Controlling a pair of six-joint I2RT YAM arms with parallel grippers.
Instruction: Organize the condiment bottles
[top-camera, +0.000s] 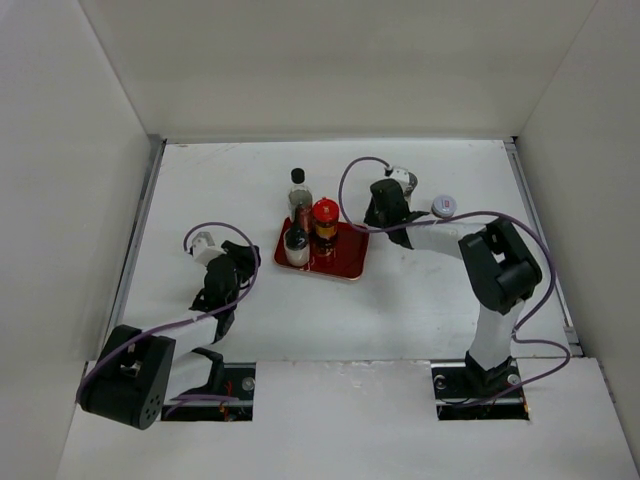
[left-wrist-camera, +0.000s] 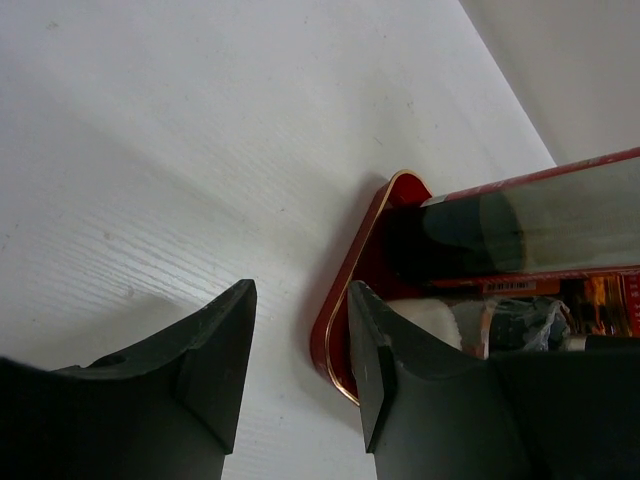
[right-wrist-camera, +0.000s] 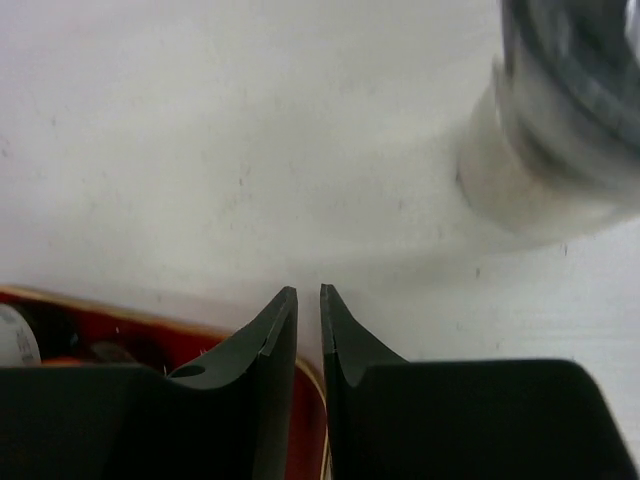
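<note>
The red tray (top-camera: 347, 256) sits in the middle of the tabletop (top-camera: 420, 300). Three of the condiment bottles stand on its left half. The tall black-capped dark bottle (top-camera: 298, 193) is at the far left corner. The red-capped orange bottle (top-camera: 325, 221) is just right of it. A whitish shaker (top-camera: 296, 246) stands nearer, close in front of the tall bottle. A fourth, the grey-capped shaker (top-camera: 443, 206), stands on the tabletop, well to the right of the tray and beyond the right arm.

The left hand (top-camera: 246, 262) is low over the tabletop just off the tray's left edge. In its wrist view the left hand (left-wrist-camera: 300, 292) has its fingers parted a little, with tabletop and the tray's rim between them. The tray's gold-edged rim (left-wrist-camera: 336, 325) lies just beside the right finger, with the bottles beyond it.

The right hand (top-camera: 372, 222) is at the tray's far right corner. In its wrist view the right hand (right-wrist-camera: 309, 292) has its fingers pressed almost together and grips nothing. The tray's rim (right-wrist-camera: 110, 308) shows under and to the left of them. The grey-capped shaker (right-wrist-camera: 560, 150) appears blurred at the upper right of that view, apart from the fingers.
</note>
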